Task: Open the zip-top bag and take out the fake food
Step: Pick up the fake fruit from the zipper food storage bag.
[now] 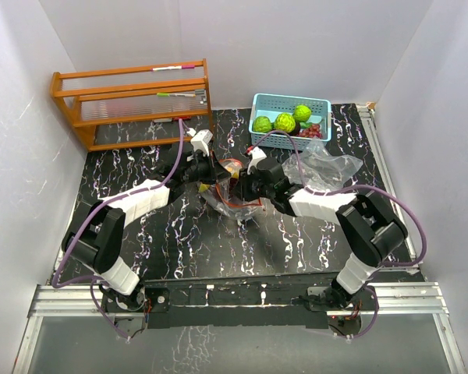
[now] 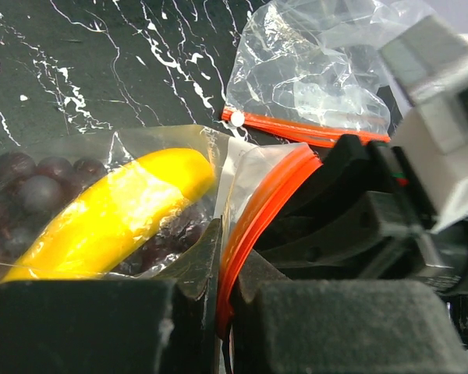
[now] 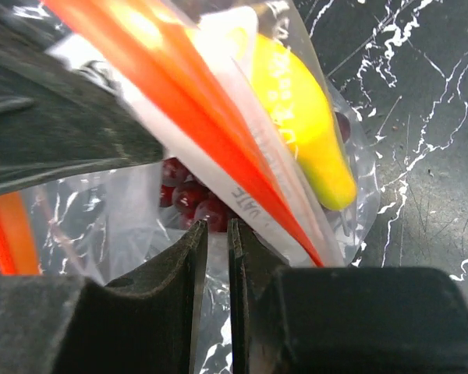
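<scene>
Both arms meet at the centre of the top view, with the zip-top bag (image 1: 232, 201) between them over the black marbled table (image 1: 171, 241). I cannot tell whether its bottom rests on the surface.

The left gripper (image 2: 222, 290) has its pads pressed together on the bag's orange-red zip edge, which runs down between them at the bottom of the left wrist view. The right gripper (image 3: 217, 241) has its fingers almost touching, with nothing held in the thin slit between them.

Inside the bag, the yellow banana (image 2: 117, 218) lies slantwise across the left of the left wrist view, with dark purple grapes (image 2: 31, 183) behind and under it (the right wrist view shows both too, banana at upper right, grapes at centre).

More fake food sits in the light-blue basket (image 1: 259, 101) at the upper right of the top view: three bumpy lime-green balls (image 1: 285, 122) and a dark red bunch (image 1: 312, 131). An empty clear bag (image 1: 331, 167) lies just below the basket, beside the right arm. A wooden rack (image 1: 132, 105) stands at the upper left.
</scene>
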You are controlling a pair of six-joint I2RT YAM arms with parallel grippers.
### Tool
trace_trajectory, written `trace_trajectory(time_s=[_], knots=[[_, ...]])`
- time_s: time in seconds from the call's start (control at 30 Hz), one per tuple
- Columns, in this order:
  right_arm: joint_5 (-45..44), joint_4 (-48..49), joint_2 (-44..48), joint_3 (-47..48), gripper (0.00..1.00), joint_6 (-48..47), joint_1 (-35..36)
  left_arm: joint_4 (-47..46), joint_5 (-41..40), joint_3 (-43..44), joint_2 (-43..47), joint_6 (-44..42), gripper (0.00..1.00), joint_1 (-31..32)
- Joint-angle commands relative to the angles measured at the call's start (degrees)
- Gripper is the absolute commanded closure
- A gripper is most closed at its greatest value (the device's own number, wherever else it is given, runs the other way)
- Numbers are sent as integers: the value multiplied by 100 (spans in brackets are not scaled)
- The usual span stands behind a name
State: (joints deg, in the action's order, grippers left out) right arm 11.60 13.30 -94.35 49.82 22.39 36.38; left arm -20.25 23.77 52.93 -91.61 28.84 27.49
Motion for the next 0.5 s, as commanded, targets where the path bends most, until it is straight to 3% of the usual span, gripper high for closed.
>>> trace_trajectory(time_s=[0.0,0.27,0.47], knots=[[-284,421,-216,270,80,-105,20,-72,177,169,180,26,100,-16],[-1180,140,-695,630,80,-610,25,-34,119,132,266,-18,100,-16],[-1406,147,-716,676,73,-730,22,29,68,144,306,-71,100,-21]])
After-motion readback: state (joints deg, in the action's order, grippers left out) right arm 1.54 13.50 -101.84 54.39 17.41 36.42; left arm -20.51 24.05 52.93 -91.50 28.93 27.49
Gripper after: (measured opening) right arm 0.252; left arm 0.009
